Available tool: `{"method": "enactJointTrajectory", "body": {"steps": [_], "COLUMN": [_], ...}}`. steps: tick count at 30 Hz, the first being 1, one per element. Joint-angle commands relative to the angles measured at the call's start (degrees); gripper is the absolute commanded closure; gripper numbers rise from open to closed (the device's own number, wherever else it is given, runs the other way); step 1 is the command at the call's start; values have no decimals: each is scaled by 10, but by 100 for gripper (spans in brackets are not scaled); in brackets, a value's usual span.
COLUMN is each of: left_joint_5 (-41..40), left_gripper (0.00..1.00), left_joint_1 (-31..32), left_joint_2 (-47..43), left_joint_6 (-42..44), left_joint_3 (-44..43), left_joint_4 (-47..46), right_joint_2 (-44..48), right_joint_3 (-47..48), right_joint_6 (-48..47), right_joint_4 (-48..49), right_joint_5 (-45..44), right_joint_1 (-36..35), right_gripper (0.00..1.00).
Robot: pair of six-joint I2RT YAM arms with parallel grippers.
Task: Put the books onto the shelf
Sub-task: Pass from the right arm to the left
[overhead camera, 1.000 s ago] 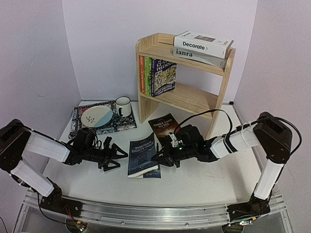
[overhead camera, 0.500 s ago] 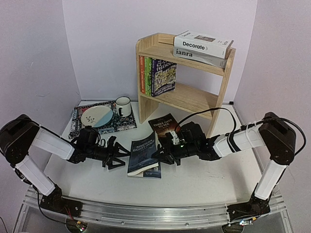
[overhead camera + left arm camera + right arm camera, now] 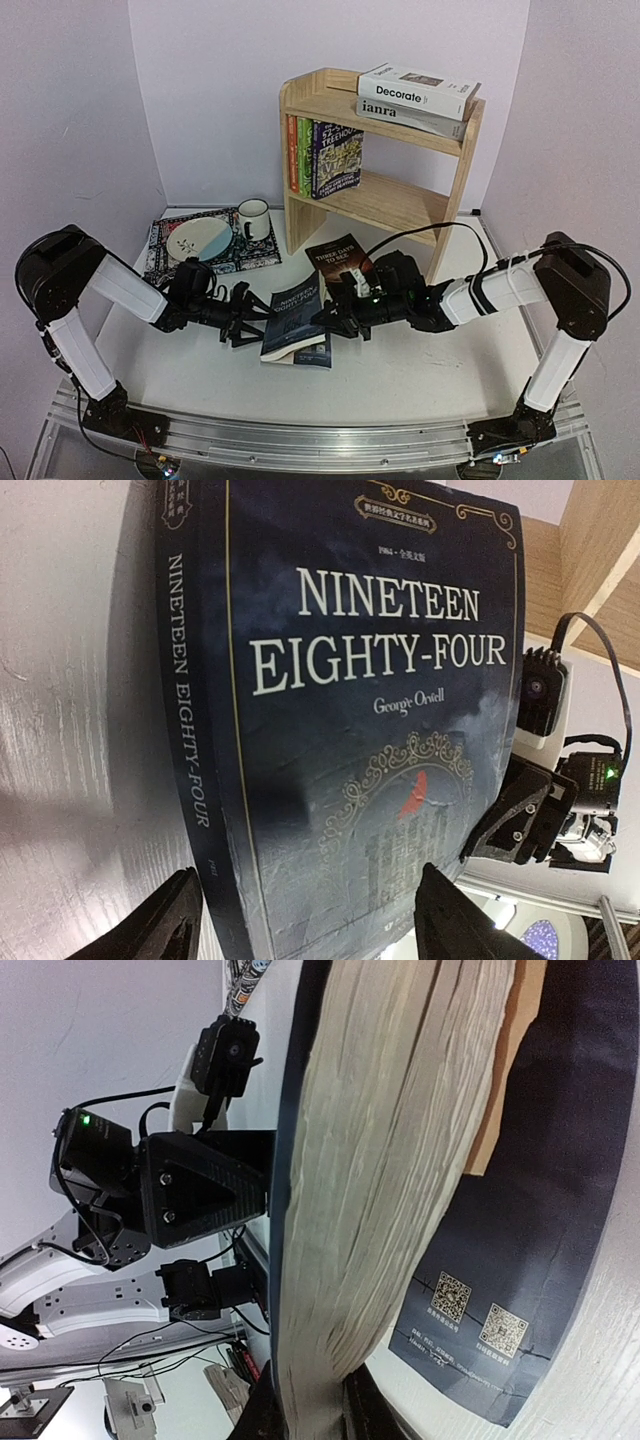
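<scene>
The dark blue "Nineteen Eighty-Four" book (image 3: 297, 318) rests on its spine edge, its right side tipped up. My right gripper (image 3: 336, 318) is shut on its front cover and page block (image 3: 380, 1160); the back cover (image 3: 540, 1210) lies flat on the table. My left gripper (image 3: 250, 322) is open at the spine (image 3: 185, 690), one fingertip (image 3: 165, 920) on the table side and the other over the cover. "Three Days to See" (image 3: 340, 262) lies flat by the shelf (image 3: 400, 200). "Decorate" (image 3: 415, 88) and "ianra" (image 3: 410, 115) lie on the top tier, and the Treehouse paperbacks (image 3: 325, 155) stand on the lower tier.
A patterned placemat (image 3: 165, 262) with a plate (image 3: 200, 240) and a mug (image 3: 253, 218) sits at the back left. Walls close in behind and on both sides. A metal rail (image 3: 320, 445) runs along the near edge.
My left gripper slid right until it reached the book's spine, and its jaws narrowed a little. My right gripper kept its hold and tipped the book's right edge slightly higher.
</scene>
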State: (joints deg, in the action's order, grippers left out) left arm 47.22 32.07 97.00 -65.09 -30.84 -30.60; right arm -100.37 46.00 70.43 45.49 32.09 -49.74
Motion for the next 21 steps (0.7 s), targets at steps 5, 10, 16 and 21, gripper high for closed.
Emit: {"method": "enactJointTrajectory", "body": {"steps": [5,10,16,21], "left_joint_5": [33,38,43,46], "left_gripper": [28,22,30,46], "left_joint_1": [5,6,5,5], "left_joint_2": [29,46,39,19], "left_joint_6": [-28,-40,-53,-70], "left_joint_3": [-31,-29,-34,-39], "left_joint_4": [-57,-70,-89,-115], "right_joint_2": [48,51,46,32], "right_joint_3": [1,-5,-18,-20], "right_joint_6": [-3,-5,-1,1], "right_joint_4": [95,98,103,106], "right_joint_5": [25,24,27,38], "right_joint_1": [3,3,3,3], "right_gripper": [100,100,100,100]}}
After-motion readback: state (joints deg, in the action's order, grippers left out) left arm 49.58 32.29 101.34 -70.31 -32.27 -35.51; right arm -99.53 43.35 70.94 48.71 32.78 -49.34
